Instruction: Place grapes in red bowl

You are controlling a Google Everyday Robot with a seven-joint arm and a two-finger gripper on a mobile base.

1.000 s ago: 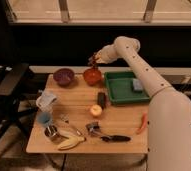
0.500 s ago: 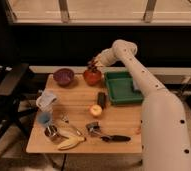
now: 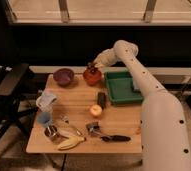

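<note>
Camera view: claw [image 3: 92,66] over red bowl [image 3: 92,76], beside purple bowl [image 3: 63,76].

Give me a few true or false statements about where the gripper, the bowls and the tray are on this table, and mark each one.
1. The gripper is over the red bowl at the back of the table. True.
2. The purple bowl sits to the right of the red bowl in the camera view. False: it sits to its left.
3. The green tray lies to the right of the red bowl in the camera view. True.
4. The banana is inside the green tray. False: it lies near the front edge of the table.
5. The apple rests in the purple bowl. False: it sits on the bare tabletop, near the middle.
</note>
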